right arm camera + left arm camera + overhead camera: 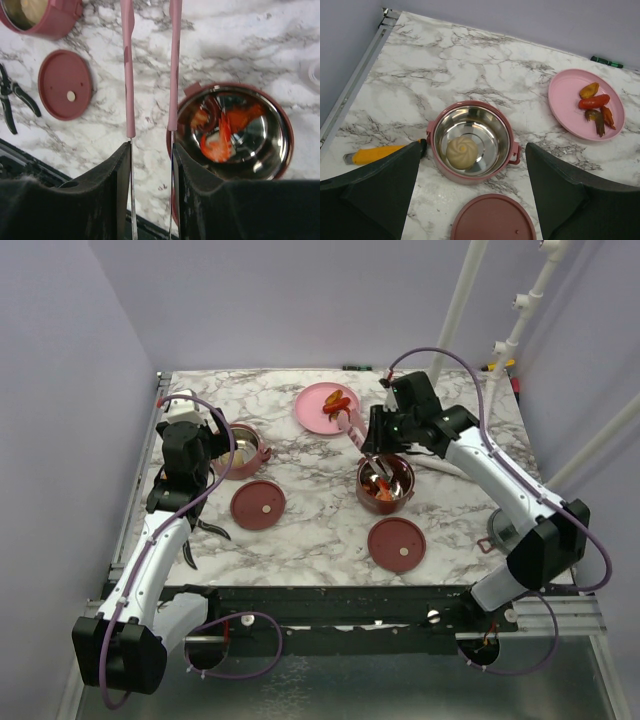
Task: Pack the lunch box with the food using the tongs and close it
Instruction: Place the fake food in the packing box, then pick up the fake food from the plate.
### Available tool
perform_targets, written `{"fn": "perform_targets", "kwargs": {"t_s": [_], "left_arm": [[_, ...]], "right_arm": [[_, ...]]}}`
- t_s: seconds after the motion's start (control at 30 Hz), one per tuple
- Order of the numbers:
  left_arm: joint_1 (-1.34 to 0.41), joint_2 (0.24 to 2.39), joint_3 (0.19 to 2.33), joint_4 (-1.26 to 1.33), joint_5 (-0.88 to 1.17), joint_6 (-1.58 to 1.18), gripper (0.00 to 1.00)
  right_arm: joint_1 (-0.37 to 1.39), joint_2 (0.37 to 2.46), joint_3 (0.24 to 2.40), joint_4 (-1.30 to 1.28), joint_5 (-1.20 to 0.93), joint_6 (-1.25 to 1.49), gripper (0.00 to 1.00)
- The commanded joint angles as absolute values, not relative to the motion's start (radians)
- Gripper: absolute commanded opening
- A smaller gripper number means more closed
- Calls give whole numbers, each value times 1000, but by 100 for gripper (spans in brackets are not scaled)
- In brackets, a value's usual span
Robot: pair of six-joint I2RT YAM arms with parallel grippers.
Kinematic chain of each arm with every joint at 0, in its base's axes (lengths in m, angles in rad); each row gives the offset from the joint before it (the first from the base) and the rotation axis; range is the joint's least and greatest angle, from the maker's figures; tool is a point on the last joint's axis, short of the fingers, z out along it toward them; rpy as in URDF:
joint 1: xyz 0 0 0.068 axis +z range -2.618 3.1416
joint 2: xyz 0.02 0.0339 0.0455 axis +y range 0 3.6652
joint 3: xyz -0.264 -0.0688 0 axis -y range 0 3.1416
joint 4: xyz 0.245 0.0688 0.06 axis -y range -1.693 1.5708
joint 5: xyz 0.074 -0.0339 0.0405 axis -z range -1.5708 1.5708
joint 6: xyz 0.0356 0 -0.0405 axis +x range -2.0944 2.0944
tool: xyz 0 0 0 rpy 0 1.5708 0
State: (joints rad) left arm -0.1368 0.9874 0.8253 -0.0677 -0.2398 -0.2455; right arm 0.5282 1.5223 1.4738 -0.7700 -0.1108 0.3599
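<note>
The lunch box stands as two separate dusty-red bowls. The left bowl (250, 466) (470, 178) holds a tan bun (462, 152). My left gripper (200, 445) (472, 200) hangs open just above and near it, holding nothing. The right bowl (396, 505) (235, 87) holds red food pieces (220, 140). My right gripper (385, 430) (152, 165) is shut on the pink tongs (350, 425) (128, 70), beside that bowl's rim; their pink ends reach toward the pink plate (315, 405) (565, 97) and leave the wrist view. More food (594, 101) lies on the plate.
Two flat maroon lids (258, 505) (396, 544) lie in front of the bowls. Black-handled pliers (205, 528) (12, 97) sit near the left front edge. A yellow-handled tool (375, 154) lies left of the left bowl.
</note>
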Motion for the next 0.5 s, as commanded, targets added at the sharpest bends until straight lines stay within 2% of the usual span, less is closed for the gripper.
{"fn": "perform_targets", "kwargs": {"t_s": [0.0, 0.23, 0.47], "left_arm": [[-129, 972, 813, -38, -206, -255, 86], [-129, 955, 812, -36, -207, -250, 86], [-133, 937, 812, -37, -208, -246, 87]], "right_arm": [[531, 1628, 1552, -612, -137, 416, 36], [530, 1779, 1612, -514, -62, 486, 37], [530, 1920, 1705, -546, -18, 507, 37]]}}
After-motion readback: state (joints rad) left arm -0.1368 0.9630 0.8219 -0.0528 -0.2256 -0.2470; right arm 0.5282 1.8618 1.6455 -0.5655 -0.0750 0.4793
